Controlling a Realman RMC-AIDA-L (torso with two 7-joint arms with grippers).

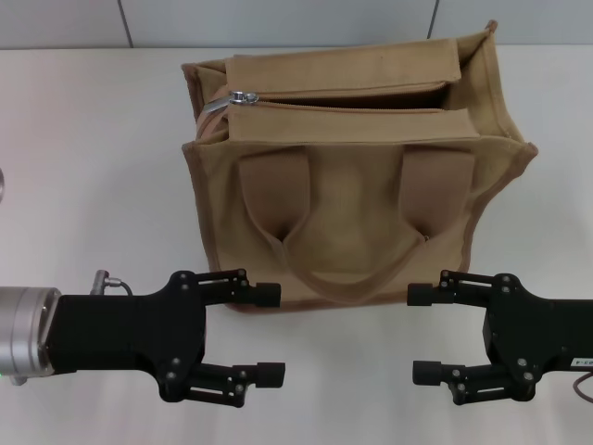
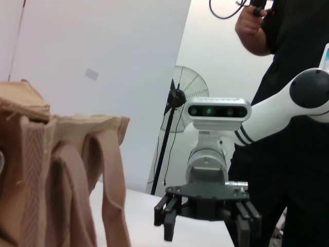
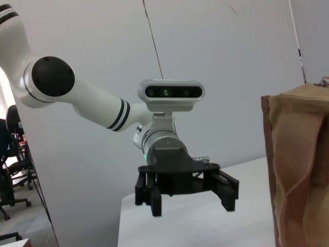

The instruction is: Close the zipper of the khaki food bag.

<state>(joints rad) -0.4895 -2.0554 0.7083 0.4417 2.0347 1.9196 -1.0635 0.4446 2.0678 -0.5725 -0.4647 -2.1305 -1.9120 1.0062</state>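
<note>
Zipper [image 1: 243,96] slider is sitting at bag's [image 1: 352,185] left end, head view only; L pincer [image 1: 270,334] & R pincer [image 1: 426,334] are hovering wide before it on table [image 1: 93,185].

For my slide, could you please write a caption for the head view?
Khaki food bag stands on table, zipper open; left gripper and right gripper wait open nearby.

A white table [image 1: 102,167] carries the scene, with a pale grey panelled wall [image 1: 278,20] along its far edge. In the left wrist view, a standing fan [image 2: 186,95] on a black pole stands beyond the table, and a person in black clothing [image 2: 288,62] stands nearby, one hand [image 2: 250,24] raised holding a black cable. An office chair [image 3: 9,170] shows in the right wrist view.
</note>
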